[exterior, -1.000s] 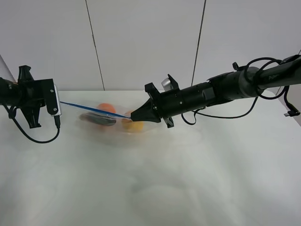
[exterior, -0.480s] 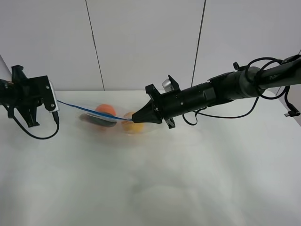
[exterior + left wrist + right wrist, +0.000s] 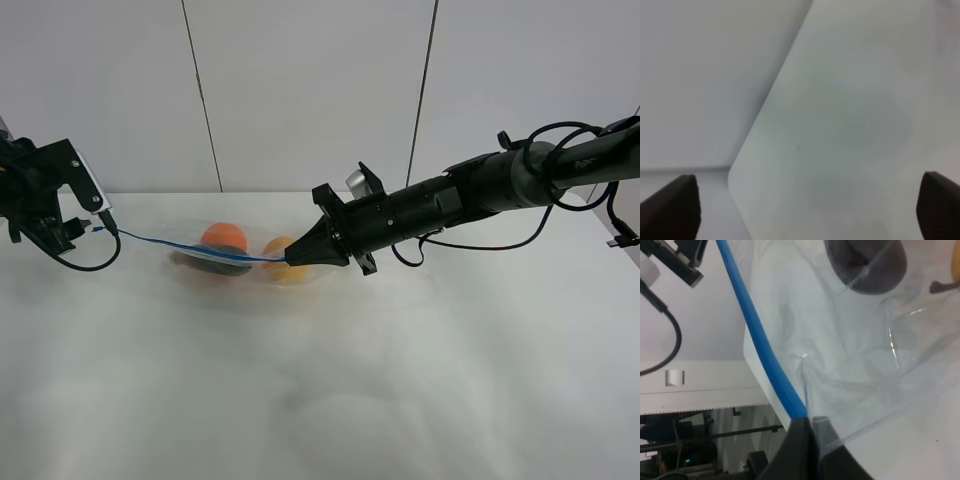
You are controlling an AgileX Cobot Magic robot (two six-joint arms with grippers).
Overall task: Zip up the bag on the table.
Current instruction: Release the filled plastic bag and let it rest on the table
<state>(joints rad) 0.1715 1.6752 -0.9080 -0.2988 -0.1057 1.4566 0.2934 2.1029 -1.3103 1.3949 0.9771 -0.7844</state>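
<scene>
Bag (image 3: pixel 240 264) sits on table (image 3: pixel 400 380), far side, left of centre. Its long axis follows the blue strip (image 3: pixel 160 241), which runs left to right and sags slightly.

Right end effector (image 3: pixel 292 258): clenched on strip, toward its right end.

Left end effector (image 3: pixel 805 212): released, tips wide apart with nothing between them; strip's left end lies just beside it.

Judgement: the film looks thin, crinkly and slippery, and the orange (image 3: pixel 224 237) and eggplant (image 3: pixel 213 264) weigh it down. The strip seems the stiffest part, so pinch there, not the film.
</scene>
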